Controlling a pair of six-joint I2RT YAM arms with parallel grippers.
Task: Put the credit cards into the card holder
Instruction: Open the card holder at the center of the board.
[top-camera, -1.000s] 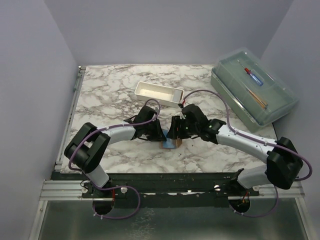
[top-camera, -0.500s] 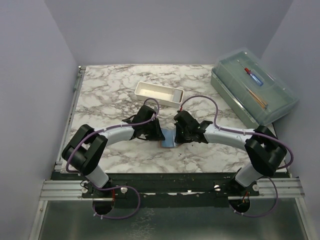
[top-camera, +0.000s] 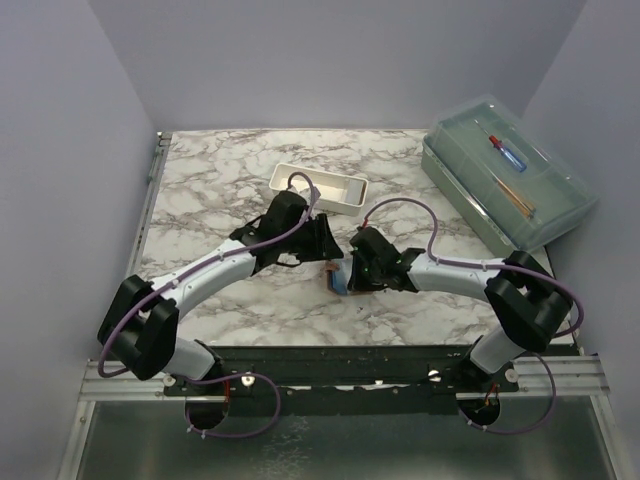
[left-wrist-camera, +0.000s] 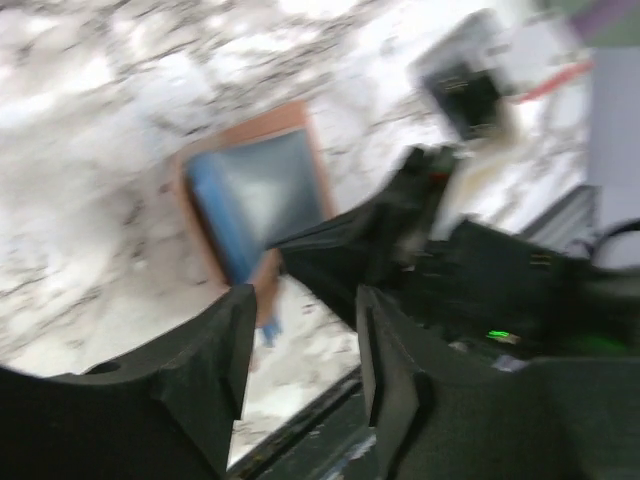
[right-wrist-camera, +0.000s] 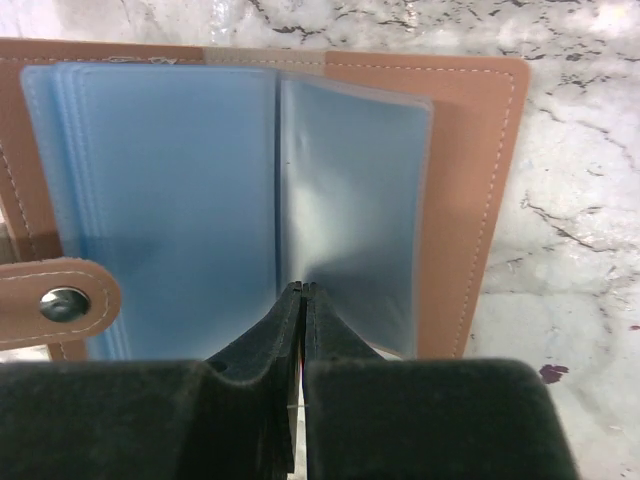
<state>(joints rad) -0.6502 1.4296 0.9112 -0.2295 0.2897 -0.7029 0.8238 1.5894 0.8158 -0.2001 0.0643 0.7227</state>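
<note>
The card holder (top-camera: 337, 282) lies open on the marble, tan leather outside (right-wrist-camera: 480, 180), blue-grey clear sleeves inside, snap tab at the left (right-wrist-camera: 65, 303). My right gripper (right-wrist-camera: 302, 287) is shut, its tips resting on the middle fold of the sleeves. A thin pale sleeve edge (right-wrist-camera: 298, 420) shows pinched between the fingers. In the top view the right gripper (top-camera: 352, 272) sits on the holder's right side. My left gripper (left-wrist-camera: 303, 300) is open and empty, raised above the holder (left-wrist-camera: 255, 195). In the top view the left gripper (top-camera: 322, 240) is behind and left of the holder.
A white rectangular tray (top-camera: 318, 187) stands just behind the left gripper. A large clear lidded box (top-camera: 505, 180) with pens inside sits at the back right. The right arm's black wrist (left-wrist-camera: 430, 250) is close beside the left fingers.
My left gripper has lifted off the holder and moved back towards the tray. My right gripper has moved down and forward onto the open holder.
</note>
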